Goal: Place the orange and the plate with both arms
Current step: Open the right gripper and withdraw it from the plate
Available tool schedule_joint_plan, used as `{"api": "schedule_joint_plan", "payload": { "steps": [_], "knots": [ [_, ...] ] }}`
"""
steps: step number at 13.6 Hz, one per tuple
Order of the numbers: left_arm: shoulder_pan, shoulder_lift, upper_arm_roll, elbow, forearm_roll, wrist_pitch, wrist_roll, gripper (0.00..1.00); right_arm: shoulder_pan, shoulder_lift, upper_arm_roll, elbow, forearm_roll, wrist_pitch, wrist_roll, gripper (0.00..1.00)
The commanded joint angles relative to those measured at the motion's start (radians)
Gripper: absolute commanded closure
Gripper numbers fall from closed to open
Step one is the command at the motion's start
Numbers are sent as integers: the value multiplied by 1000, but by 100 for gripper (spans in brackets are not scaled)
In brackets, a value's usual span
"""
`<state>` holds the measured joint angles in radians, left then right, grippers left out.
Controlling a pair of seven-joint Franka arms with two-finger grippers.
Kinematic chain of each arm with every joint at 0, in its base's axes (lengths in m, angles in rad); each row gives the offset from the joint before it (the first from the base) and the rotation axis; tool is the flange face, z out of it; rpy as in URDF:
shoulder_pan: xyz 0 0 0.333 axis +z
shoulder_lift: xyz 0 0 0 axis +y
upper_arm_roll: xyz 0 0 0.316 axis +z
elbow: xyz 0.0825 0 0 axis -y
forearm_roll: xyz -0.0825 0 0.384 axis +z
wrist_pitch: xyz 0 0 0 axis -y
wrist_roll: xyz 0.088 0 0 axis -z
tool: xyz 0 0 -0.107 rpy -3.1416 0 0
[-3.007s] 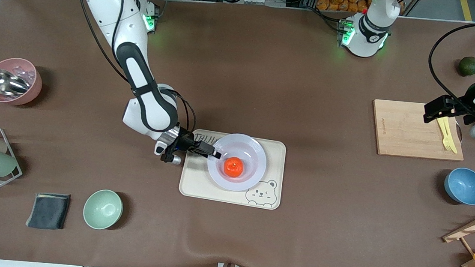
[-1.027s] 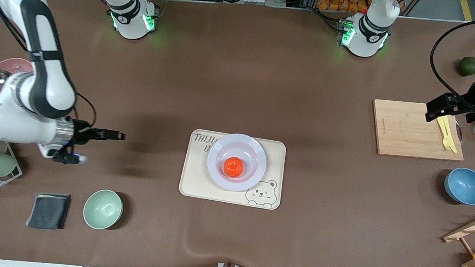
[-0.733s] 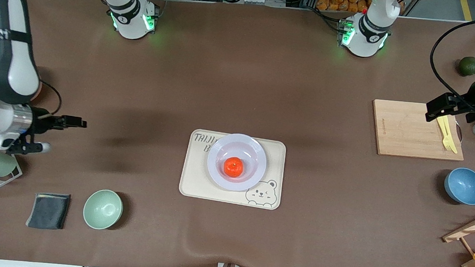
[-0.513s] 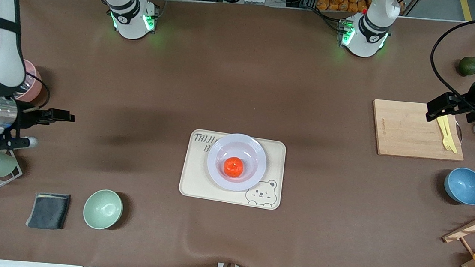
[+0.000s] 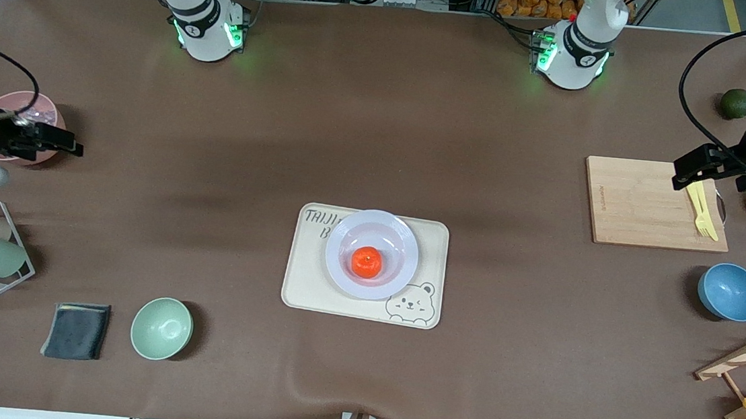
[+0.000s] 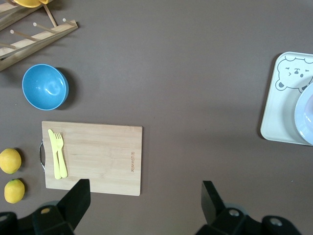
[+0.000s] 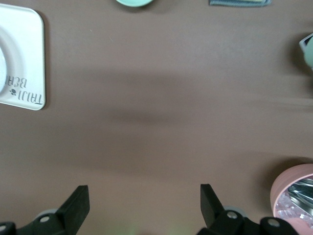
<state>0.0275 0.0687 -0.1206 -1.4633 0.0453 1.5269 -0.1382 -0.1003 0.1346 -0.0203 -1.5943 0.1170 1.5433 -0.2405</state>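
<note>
Both grippers wide — orange (image 5: 366, 262) well apart

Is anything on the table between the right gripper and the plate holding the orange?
Nothing visible. The right gripper hangs open by the pink bowl; only bare brown table lies between it and the pale lavender plate, which holds the small orange on the cream bear tray.
</note>
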Motion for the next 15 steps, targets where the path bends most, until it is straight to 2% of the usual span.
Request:
{"api": "schedule_joint_plan", "payload": {
  "steps": [1, 6, 13, 15],
  "knots": [
    [0, -14, 6, 15, 2, -5, 8, 0, 43, -87, -13, -38, -31, 0, 24, 0],
    [0, -14, 4, 15, -2, -24, 6, 0, 131, -148, -46, -30, -105, 17, 26, 0],
    [5, -29, 10, 15, 5, -33, 5, 0, 94, -138, -29, -16, -131, 61, 13, 0],
    [5, -29, 12, 14, 5, -34, 6, 0, 50, -136, 13, -16, -126, 66, 13, 0]
  ]
}}
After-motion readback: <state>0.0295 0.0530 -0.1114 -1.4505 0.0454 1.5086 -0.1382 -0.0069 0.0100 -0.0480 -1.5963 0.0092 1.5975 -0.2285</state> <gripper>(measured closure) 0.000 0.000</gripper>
